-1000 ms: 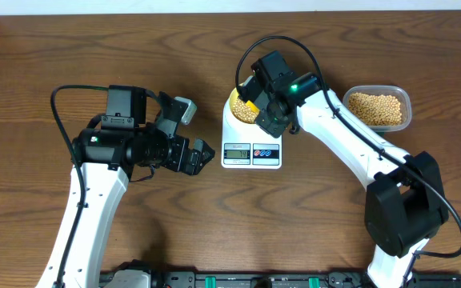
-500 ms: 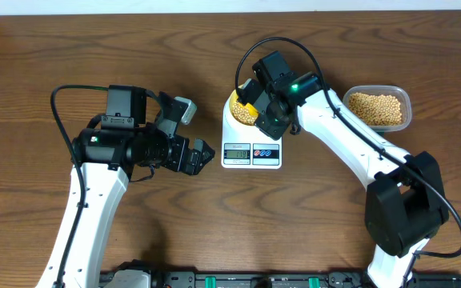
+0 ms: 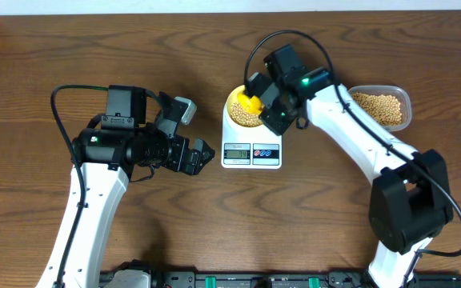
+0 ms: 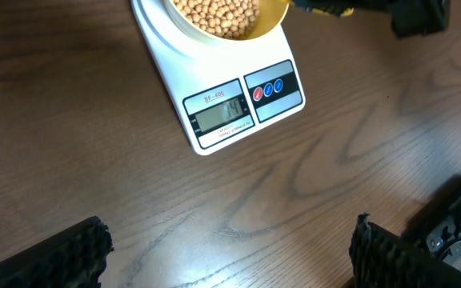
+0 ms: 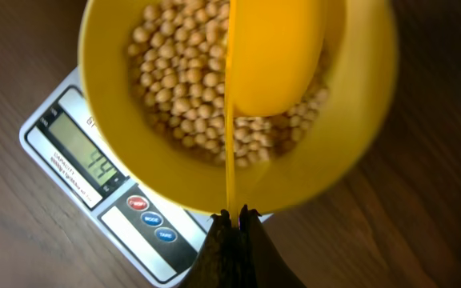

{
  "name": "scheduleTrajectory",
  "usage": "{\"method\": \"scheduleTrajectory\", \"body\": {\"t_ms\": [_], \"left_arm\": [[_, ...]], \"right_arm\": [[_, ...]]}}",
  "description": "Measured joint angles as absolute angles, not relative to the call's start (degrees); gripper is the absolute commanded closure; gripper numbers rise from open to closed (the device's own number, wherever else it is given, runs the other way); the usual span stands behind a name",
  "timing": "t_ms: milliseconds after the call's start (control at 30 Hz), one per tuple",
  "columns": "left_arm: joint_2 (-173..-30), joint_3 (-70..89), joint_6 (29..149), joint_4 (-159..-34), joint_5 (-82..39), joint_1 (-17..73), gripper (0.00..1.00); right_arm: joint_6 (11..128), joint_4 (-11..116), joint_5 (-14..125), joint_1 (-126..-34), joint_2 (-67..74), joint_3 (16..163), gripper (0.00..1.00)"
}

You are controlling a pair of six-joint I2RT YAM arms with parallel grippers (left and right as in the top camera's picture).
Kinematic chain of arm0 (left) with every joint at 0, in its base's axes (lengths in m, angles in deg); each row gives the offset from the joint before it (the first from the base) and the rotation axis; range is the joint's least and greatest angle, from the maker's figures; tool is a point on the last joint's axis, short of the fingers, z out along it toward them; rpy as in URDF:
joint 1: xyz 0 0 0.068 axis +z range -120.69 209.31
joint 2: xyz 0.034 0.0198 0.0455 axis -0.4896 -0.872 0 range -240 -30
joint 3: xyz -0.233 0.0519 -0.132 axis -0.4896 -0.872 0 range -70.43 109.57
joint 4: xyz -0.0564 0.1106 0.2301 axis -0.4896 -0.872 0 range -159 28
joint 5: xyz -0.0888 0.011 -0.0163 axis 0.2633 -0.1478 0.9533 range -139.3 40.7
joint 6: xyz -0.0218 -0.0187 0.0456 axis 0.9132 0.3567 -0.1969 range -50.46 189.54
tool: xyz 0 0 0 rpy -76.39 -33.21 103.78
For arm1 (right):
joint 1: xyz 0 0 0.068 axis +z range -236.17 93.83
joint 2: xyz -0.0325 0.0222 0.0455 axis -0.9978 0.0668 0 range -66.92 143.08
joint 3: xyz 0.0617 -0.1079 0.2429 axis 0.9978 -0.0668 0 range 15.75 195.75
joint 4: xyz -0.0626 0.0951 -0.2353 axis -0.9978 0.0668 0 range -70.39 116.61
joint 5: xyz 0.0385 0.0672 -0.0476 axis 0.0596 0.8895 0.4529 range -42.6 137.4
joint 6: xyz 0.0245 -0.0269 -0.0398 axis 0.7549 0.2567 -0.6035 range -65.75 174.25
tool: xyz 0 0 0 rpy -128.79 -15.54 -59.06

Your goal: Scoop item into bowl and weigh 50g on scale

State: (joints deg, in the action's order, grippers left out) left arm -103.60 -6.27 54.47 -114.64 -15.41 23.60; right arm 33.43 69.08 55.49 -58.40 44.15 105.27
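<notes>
Clamping the thin handle of the bright yellow plastic scoop (image 5: 274,56) in my right gripper (image 5: 234,218), I hold its cup tilted over the small round yellow bowl (image 5: 106,120), which sits on the flat white kitchen scale (image 5: 146,228) and holds the small round beige beans (image 5: 182,88). I should tip in only a few beans at a time, watching the display (image 5: 82,156), and keep the scoop off the rim so it adds no weight. My left gripper (image 3: 196,154) hangs with fingers wide apart over the wooden worktop (image 3: 310,232), left of the scale.
</notes>
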Motion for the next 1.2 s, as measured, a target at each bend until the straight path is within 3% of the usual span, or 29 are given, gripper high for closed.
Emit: {"method": "scheduleTrajectory", "body": {"t_ms": [733,1200], "left_arm": [[-103.6,-6.29,54.47,-114.64,-15.41,23.6,0.02],[-103.6,-6.29,54.47,-114.64,-15.41,23.6,0.02]], "right_arm": [[35.86,68.64,80.7,-67.51,44.01,106.51,0.99],[35.88,68.62,83.91,-75.47,38.9,106.78,0.99]]}}
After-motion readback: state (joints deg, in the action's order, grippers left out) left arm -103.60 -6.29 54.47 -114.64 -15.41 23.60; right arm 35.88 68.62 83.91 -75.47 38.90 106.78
